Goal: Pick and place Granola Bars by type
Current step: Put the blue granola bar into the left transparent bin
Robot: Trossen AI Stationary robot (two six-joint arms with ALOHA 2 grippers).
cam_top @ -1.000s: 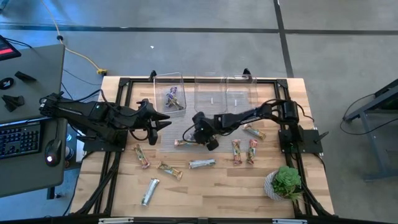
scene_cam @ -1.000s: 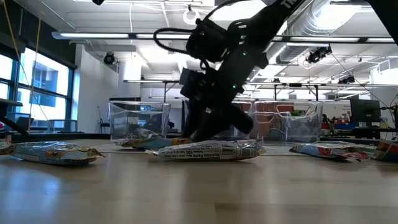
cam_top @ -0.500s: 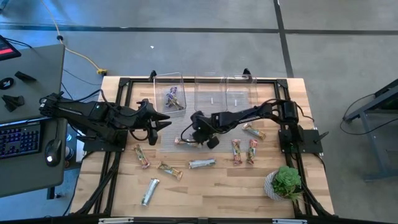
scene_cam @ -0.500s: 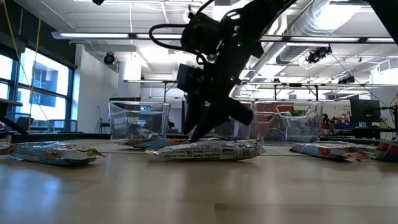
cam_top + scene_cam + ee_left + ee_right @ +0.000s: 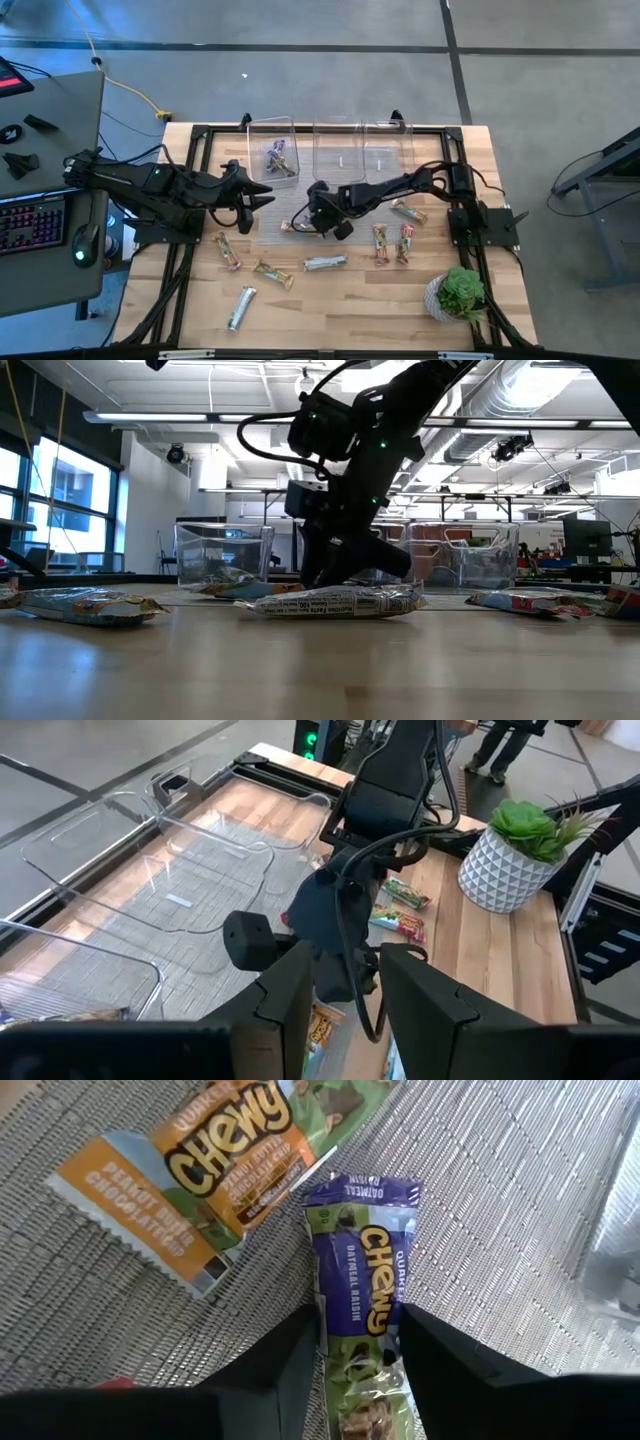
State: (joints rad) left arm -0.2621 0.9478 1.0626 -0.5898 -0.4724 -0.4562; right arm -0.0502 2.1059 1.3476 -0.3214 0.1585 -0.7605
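My right gripper [image 5: 316, 218] is low on the grey mat [image 5: 270, 222], shut on a purple granola bar [image 5: 362, 1295]. The bar lies flat, and an orange-and-green bar [image 5: 200, 1150] lies just beside it. In the low view the right gripper [image 5: 335, 572] reaches down to the mat. My left gripper [image 5: 262, 196] hovers open and empty at the mat's left side, its fingers [image 5: 290, 1000] pointing toward the right arm. The left clear bin [image 5: 272, 150] holds purple bars. Several more bars lie on the wood, such as a silver one [image 5: 325, 263]. My right gripper has the purple bar's two long sides [image 5: 335, 1330] between its two fingers [image 5: 285, 1370], about mid-length. The fingers come from above, slanting, and lie across the bar. The bar lies flat on the mat and shows no dent.
Two more clear bins [image 5: 338, 150] [image 5: 388, 148] stand at the far edge. Bars lie at right [image 5: 408, 211] [image 5: 380, 243] [image 5: 404, 243] and at near left [image 5: 229, 251] [image 5: 272, 273] [image 5: 241, 306]. A potted plant [image 5: 458, 293] stands at the near right corner.
My right gripper has gone a little toward the table's left edge and settled lower onto the mat, over the purple bar. The bars have stayed in place.
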